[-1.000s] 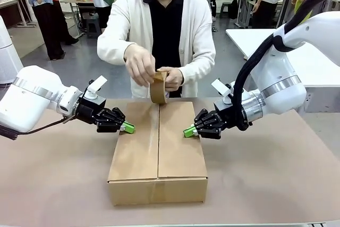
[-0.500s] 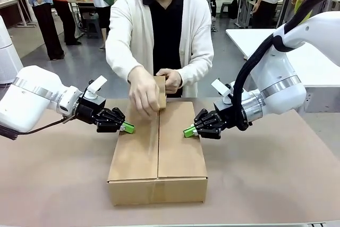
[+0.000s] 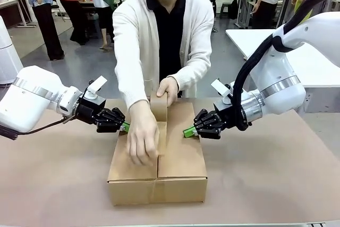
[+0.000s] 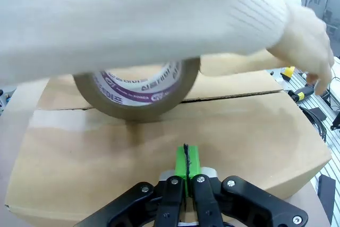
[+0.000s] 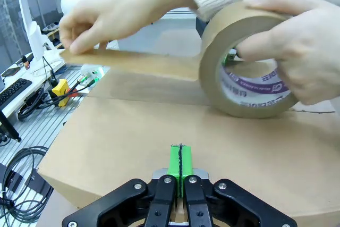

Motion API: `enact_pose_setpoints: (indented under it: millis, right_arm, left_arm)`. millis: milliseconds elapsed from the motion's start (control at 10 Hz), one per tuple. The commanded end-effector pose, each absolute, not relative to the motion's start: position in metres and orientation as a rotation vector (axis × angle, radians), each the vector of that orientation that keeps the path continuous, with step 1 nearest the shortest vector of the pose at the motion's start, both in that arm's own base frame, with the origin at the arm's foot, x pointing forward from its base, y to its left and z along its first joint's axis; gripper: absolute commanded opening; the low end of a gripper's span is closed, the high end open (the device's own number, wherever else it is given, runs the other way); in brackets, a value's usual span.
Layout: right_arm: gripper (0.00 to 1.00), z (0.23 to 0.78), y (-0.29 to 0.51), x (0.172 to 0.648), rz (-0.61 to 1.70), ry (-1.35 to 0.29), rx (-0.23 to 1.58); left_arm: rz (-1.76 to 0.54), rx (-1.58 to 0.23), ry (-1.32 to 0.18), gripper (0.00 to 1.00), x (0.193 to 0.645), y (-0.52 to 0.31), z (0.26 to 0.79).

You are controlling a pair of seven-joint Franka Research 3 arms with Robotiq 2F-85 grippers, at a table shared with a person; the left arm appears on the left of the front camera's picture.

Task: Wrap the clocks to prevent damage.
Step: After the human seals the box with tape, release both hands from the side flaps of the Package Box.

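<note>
Front view. The cardboard box (image 3: 180, 158) sits mid-table (image 3: 53, 184) with its flaps closed and its contents hidden. My left gripper (image 3: 125, 126) is at the box's 9 o'clock edge and my right gripper (image 3: 187, 131) at its 3 o'clock edge. Both have their jaws fully together and hold nothing. The person stands at 12 o'clock. One hand (image 3: 169, 86) holds the packing tape roll (image 3: 159, 104) at the box's 12 o'clock end. The other hand (image 3: 142, 141) is on the centre seam, toward 6 o'clock.

Left wrist view. The green pads of the left gripper (image 4: 186, 158) are pressed flat together at 6 o'clock, over the box top (image 4: 159, 147). I cannot tell whether they touch it. The tape roll (image 4: 138, 97) stands on the seam at 12 o'clock, under a white sleeve (image 4: 133, 19).

Right wrist view. The right gripper (image 5: 180, 158) is shut on nothing, over the box flap (image 5: 133, 136). The roll (image 5: 244, 86) is at 2 o'clock, held by one hand (image 5: 297, 62). A tape strip (image 5: 133, 62) runs toward 10 o'clock, pinched in the other hand (image 5: 122, 14).
</note>
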State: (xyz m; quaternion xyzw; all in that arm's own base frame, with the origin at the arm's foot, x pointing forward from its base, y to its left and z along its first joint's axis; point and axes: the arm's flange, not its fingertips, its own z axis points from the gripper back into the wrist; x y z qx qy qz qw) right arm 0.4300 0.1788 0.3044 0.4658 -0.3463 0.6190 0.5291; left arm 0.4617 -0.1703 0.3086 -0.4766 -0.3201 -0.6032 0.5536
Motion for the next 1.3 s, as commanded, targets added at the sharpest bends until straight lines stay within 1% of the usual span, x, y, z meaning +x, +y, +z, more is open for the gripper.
enact_pose_setpoints:
  millis: [0, 1200]
  right_arm:
    - [0.01, 0.3014, 0.1802, 0.4293, 1.478, -0.820, 1.108]
    - [0.01, 0.3014, 0.1802, 0.4293, 1.478, -0.820, 1.108]
  left_arm:
    - [-1.412, -1.129, -0.758, 0.00, 0.4629, -0.1717, 0.3045]
    - [-1.412, -1.129, -0.758, 0.00, 0.4629, -0.1717, 0.3045]
